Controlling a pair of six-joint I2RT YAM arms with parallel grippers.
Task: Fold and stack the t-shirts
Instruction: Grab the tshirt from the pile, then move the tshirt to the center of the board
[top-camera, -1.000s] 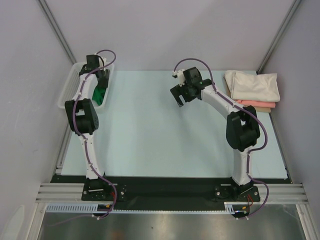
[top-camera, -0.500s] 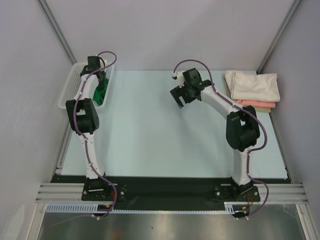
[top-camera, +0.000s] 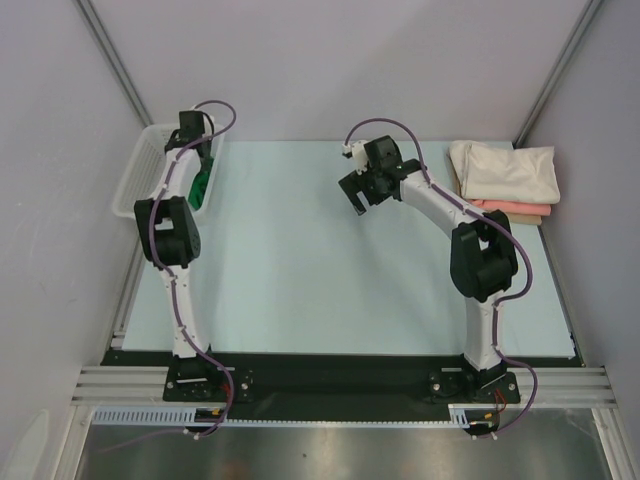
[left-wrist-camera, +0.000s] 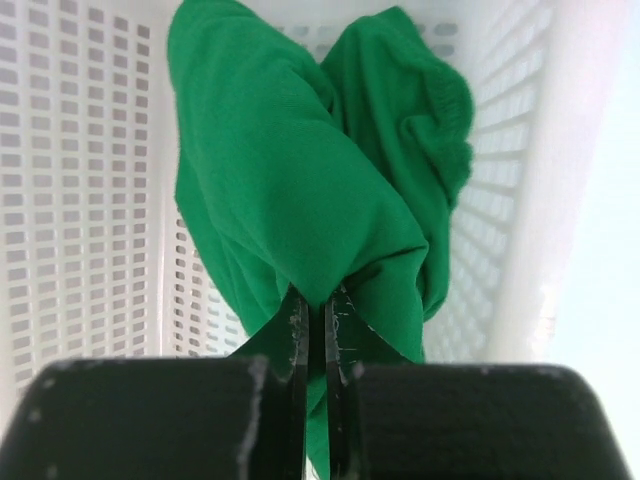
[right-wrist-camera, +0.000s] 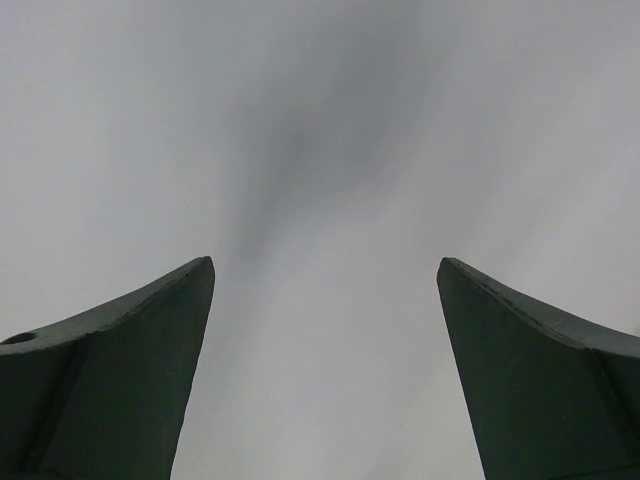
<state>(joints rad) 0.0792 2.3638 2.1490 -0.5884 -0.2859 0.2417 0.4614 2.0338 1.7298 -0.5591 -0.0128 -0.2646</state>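
Note:
A bright green t-shirt (left-wrist-camera: 300, 190) hangs bunched inside the white mesh basket (left-wrist-camera: 80, 200), and my left gripper (left-wrist-camera: 316, 300) is shut on a pinch of its cloth. From above, the green t-shirt (top-camera: 199, 186) shows under the left arm at the basket (top-camera: 135, 178). A folded cream t-shirt (top-camera: 505, 170) lies on a salmon-pink t-shirt (top-camera: 520, 211) at the back right of the table. My right gripper (top-camera: 362, 193) hangs open over the middle back of the table with nothing between its fingers (right-wrist-camera: 120, 370).
The basket stands at the table's back left corner against the grey side wall. Grey walls close in the back and both sides. The pale blue table top (top-camera: 320, 270) lies between the two arms.
My left gripper has closed on the green t-shirt in the basket. The right arm has barely moved.

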